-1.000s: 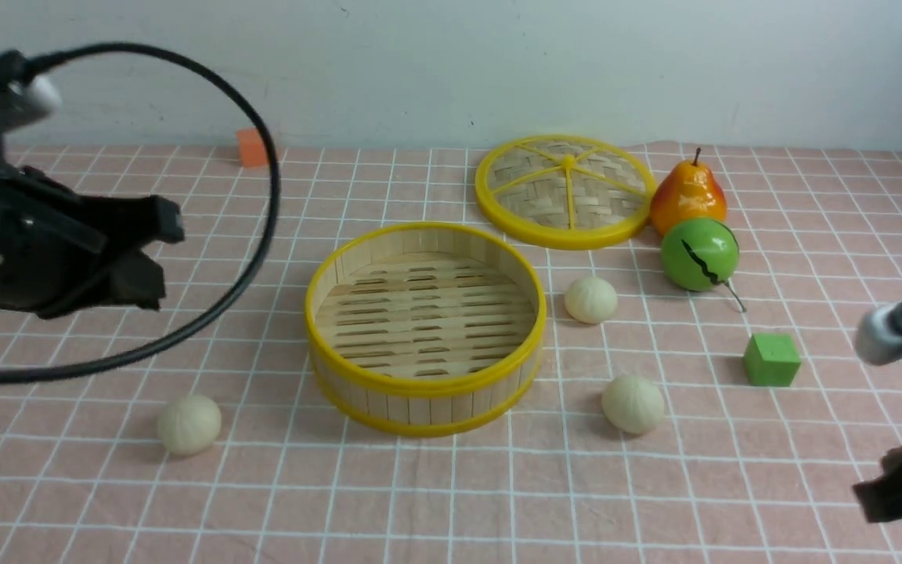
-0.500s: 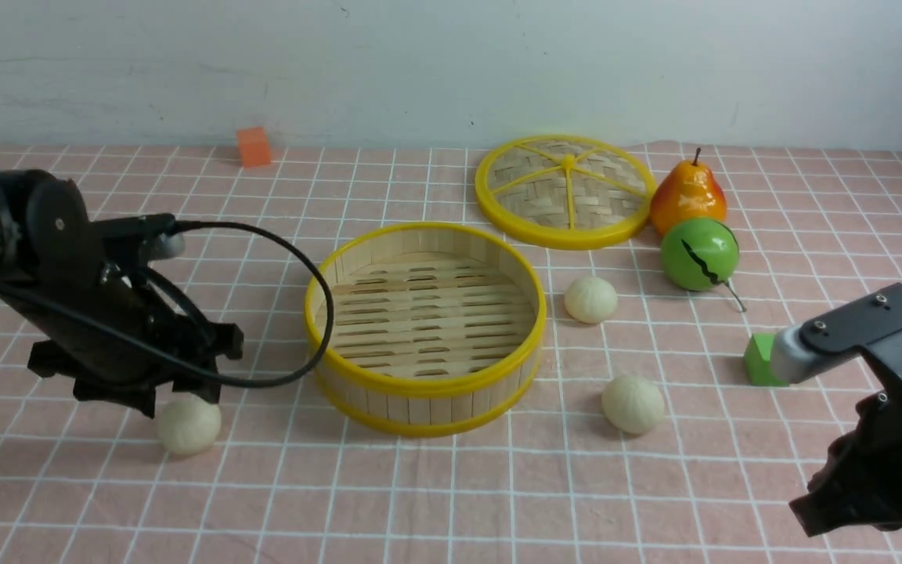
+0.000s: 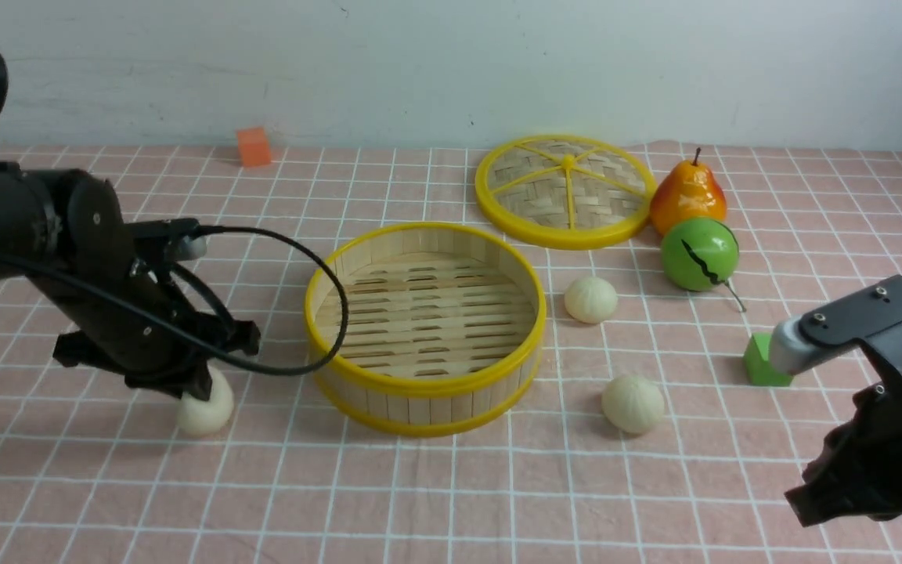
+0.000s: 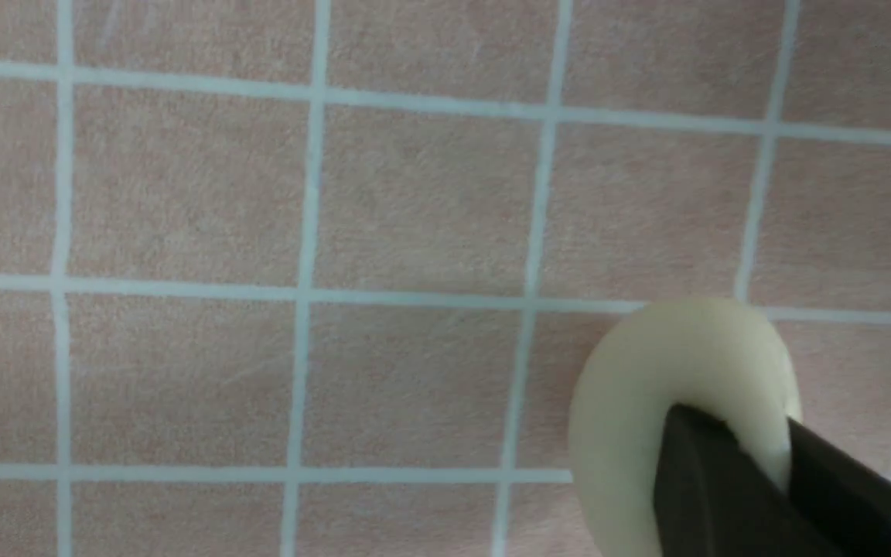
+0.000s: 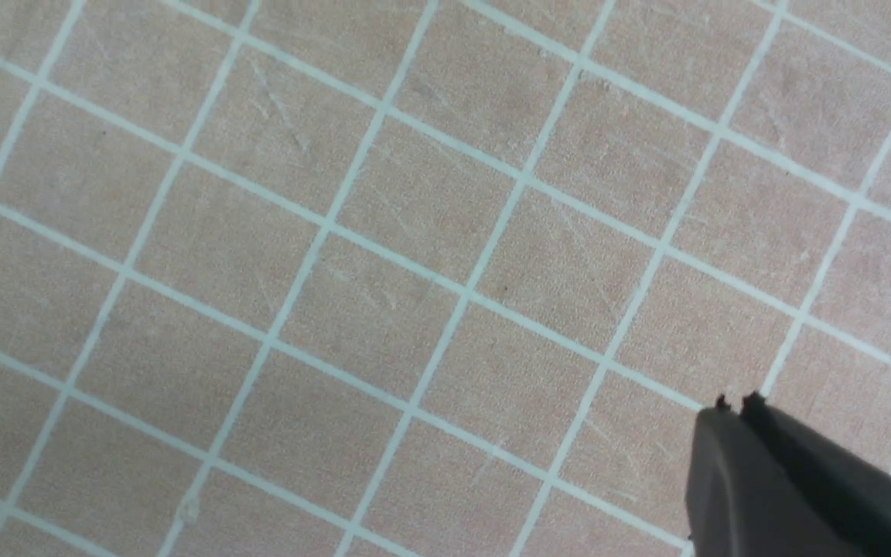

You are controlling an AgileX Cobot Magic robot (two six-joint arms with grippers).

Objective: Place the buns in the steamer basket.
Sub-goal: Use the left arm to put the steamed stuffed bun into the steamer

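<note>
The steamer basket [image 3: 424, 389], round bamboo with yellow rims, stands mid-table with nothing in it. One bun [image 3: 205, 412] sits left of it, pinched by my left gripper [image 3: 202, 387]; in the left wrist view the black fingers [image 4: 693, 464] press into this bun [image 4: 646, 387], and the gripper [image 4: 732, 422] is closed on it just above the cloth. Two more buns lie right of the basket, one further back [image 3: 590, 298] and one nearer [image 3: 633, 403]. My right gripper [image 3: 811, 501] is shut and empty at the near right, over bare cloth [image 5: 735, 402].
The woven yellow-rimmed lid [image 3: 566, 190] lies behind the basket on the right. An orange pear [image 3: 687, 196] and a green ball fruit [image 3: 699, 253] are beside it. A green cube [image 3: 761, 362] sits by the right arm; an orange cube [image 3: 253, 146] sits far back left.
My left arm came down onto the left bun and closed on it; the bun has shifted slightly toward the basket. My right arm moved in at the near right and has settled.
</note>
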